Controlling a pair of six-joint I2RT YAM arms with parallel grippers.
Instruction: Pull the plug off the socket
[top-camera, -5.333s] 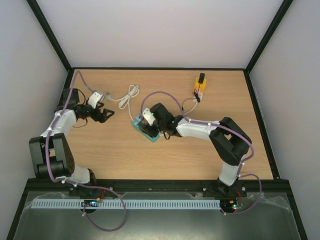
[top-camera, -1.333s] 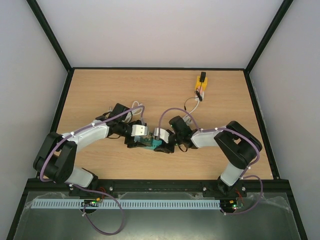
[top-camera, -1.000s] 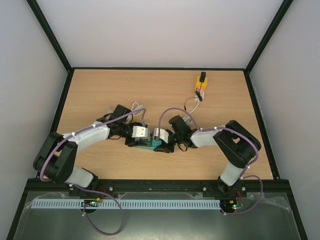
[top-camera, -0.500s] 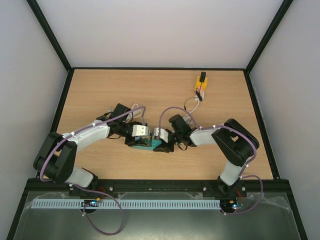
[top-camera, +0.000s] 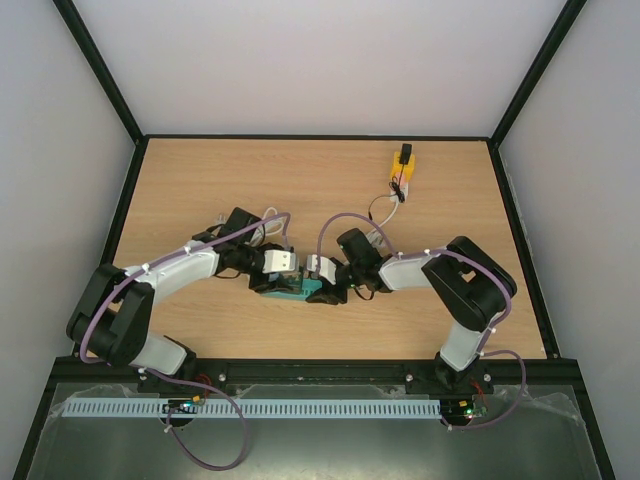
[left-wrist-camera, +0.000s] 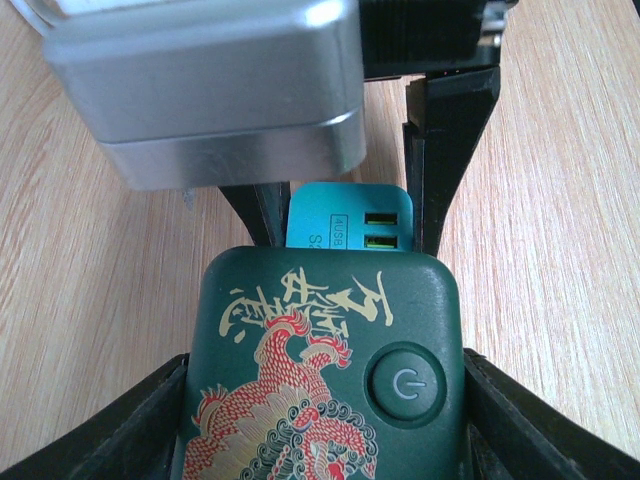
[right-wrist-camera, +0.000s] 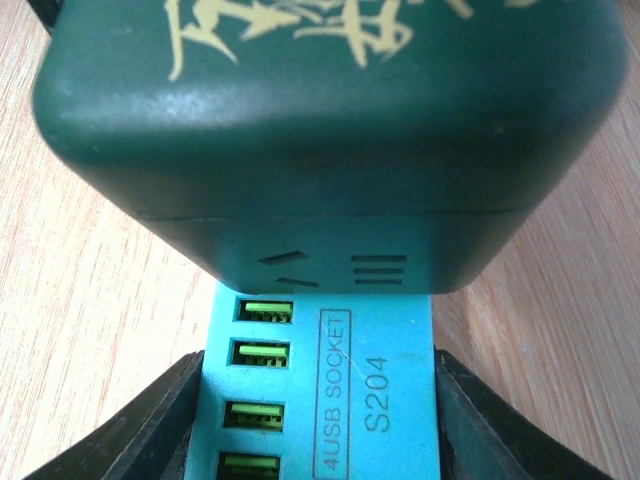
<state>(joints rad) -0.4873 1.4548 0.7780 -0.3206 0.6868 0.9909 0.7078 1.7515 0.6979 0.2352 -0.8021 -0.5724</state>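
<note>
Our left gripper (left-wrist-camera: 320, 440) clasps the plug (left-wrist-camera: 320, 340); our right gripper (right-wrist-camera: 320, 425) clasps the socket (right-wrist-camera: 385, 400), both joined at mid-surface (top-camera: 300, 180).

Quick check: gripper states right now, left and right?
Left gripper: closed on the dark green plug.
Right gripper: closed on the teal USB socket.
</note>
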